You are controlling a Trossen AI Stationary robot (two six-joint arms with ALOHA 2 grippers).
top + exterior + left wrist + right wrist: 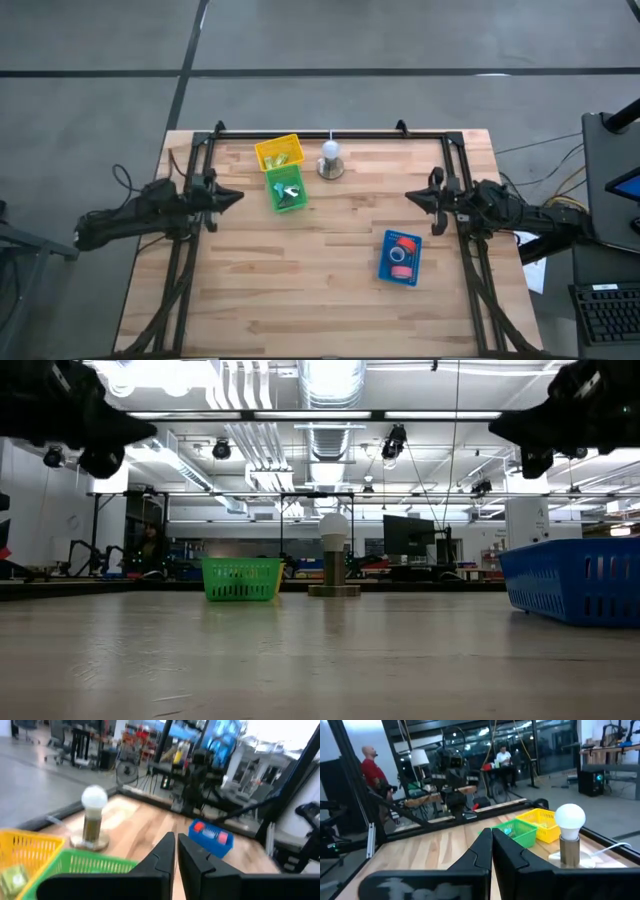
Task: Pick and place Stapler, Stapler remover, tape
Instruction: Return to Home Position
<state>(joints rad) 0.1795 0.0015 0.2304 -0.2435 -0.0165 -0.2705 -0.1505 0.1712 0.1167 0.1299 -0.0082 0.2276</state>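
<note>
My left fingers (232,197) are pressed together and empty, held high above the left side of the pale plank wooden surface (320,310), near the green slotted plastic basket (286,189). My right fingers (417,198) are closed tip to tip too, gripping nothing, raised over the right side. The small ring-shaped tape rolls (404,244) lie inside the blue slotted plastic tray (384,264) on the right half of the surface, closer to my right fingers than to my left. From above I make out red, pink and whitish ones lying close together, but I cannot count them surely. I judge each roll to be light and stiff, a hard little ring that will not give under pressure. Its outer face looks smooth, so it may slip if I squeeze across the full width. A roll this light is also likely to skid or tip against its neighbour when nudged. The better hold, I think, is one finger down through the centre hole and the other outside, pinching the wall of the ring, which also keeps me off the tray's sides. The yellow slotted plastic basket (279,152) just beside the green one holds light green pieces. The green one holds something small and pale that I cannot identify. A white bulb on a round stand (330,160) stands near both.
</note>
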